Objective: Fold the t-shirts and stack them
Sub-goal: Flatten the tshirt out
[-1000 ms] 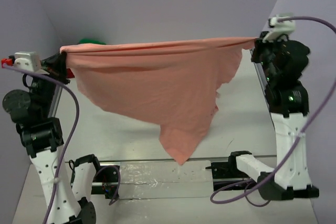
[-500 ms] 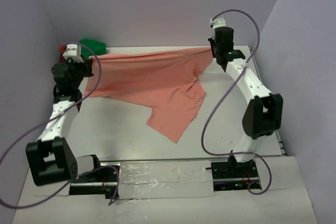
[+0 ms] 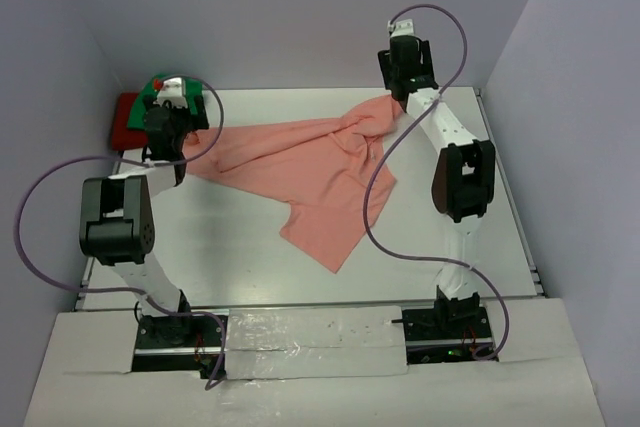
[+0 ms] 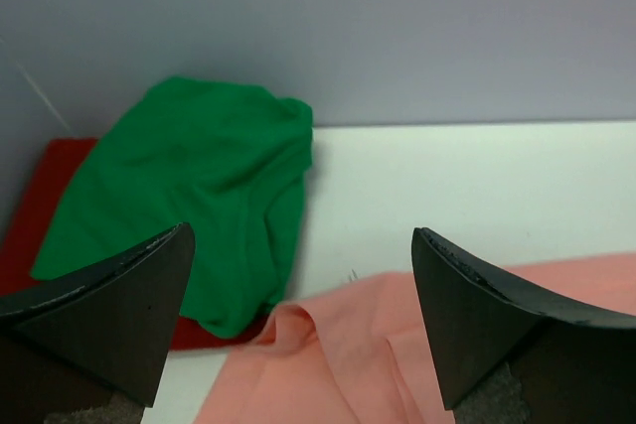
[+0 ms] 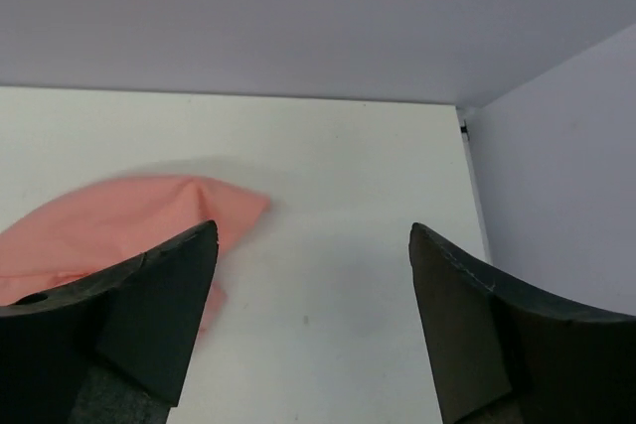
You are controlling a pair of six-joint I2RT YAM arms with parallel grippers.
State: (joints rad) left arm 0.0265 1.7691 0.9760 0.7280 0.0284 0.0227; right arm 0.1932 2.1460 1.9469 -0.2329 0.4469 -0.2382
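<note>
Salmon-pink plain cotton t-shirt [image 3: 300,172] lies on the white bench [image 3: 250,267], not held. It runs across the far half from the left jaws to the right jaws. One pointed flap reaches toward the near centre. Cloth is rumpled, with a bunched ridge at the far right end below the right arm [image 3: 440,137].

Left jaws: spread wide, nothing between them, hovering over the shirt's left edge. Right jaws: also spread wide and empty, with the pink corner just to their left in the right wrist view.

Crumpled bright green t-shirt [image 4: 199,196] sits on a red t-shirt [image 3: 125,117] in the far left corner. The pink edge is just beside that pile; can't tell if it touches.

Risks, as I judge them:
- The shirt is skewed and wrinkled, so folding it as it lies would likely give a lopsided fold with creases locked in.
- The ridge at the right could hide doubled layers; a pinch there may take one layer only or too many.
- A left regrasp near the pile could snag green cloth along with pink.
- Sleeves can't be made out, so picking fold lines is guesswork.
</note>
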